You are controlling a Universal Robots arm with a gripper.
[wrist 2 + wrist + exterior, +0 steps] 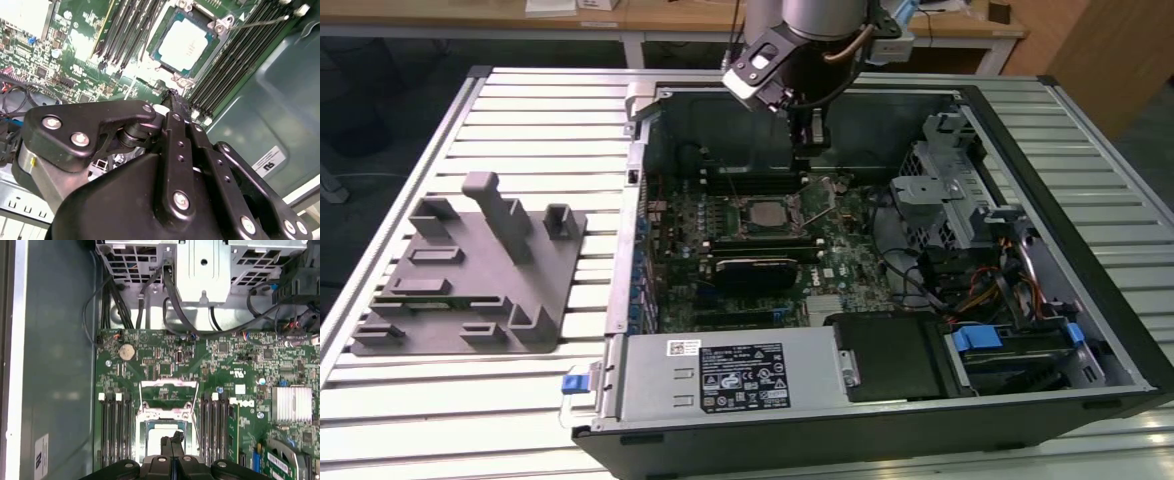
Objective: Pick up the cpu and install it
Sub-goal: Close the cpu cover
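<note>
The cpu (184, 46), a shiny silver square, lies flat in the socket on the green motherboard (75, 40). In the exterior view the cpu (765, 212) sits mid-board inside the open computer case. In the first wrist view its pale top (159, 434) shows just past the fingertips. The socket's metal load frame (168, 396) stands swung up and open. My gripper (811, 140) hangs above the board, a little behind the socket. Its black fingers (175, 107) are pressed together with nothing between them. They are apart from the chip.
A grey fixture plate (467, 275) with upright pegs lies on the slatted table at the exterior view's left. Memory slots (114, 427) flank the socket. A drive cage (947, 190), cables (974, 290) and the power supply (734, 375) crowd the case. A thin lever (260, 22) sticks out beside the socket.
</note>
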